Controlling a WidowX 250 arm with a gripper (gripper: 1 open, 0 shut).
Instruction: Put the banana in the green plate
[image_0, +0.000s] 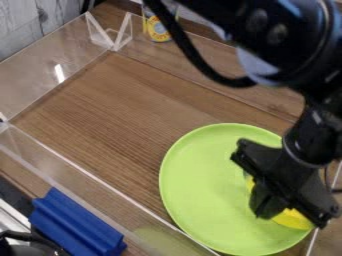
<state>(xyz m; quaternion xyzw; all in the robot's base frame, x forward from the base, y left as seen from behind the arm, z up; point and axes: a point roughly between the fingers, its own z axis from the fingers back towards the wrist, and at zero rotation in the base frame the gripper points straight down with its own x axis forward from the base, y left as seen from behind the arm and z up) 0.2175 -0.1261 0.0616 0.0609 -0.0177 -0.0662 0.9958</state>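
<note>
The green plate (201, 182) lies on the wooden table at the lower right. Over its right side my black gripper (277, 207) points straight down. Its fingers are shut on the banana (289, 216), of which only a small yellow piece shows below and to the right of the fingers. The rest of the banana is hidden behind the gripper. I cannot tell whether the banana still touches the plate.
A blue block (74, 228) sits at the lower left, outside a clear plastic wall (54, 165) that edges the table. A clear stand (110, 34) and a yellow object (158, 30) are at the back. The dark arm (261, 45) fills the upper right.
</note>
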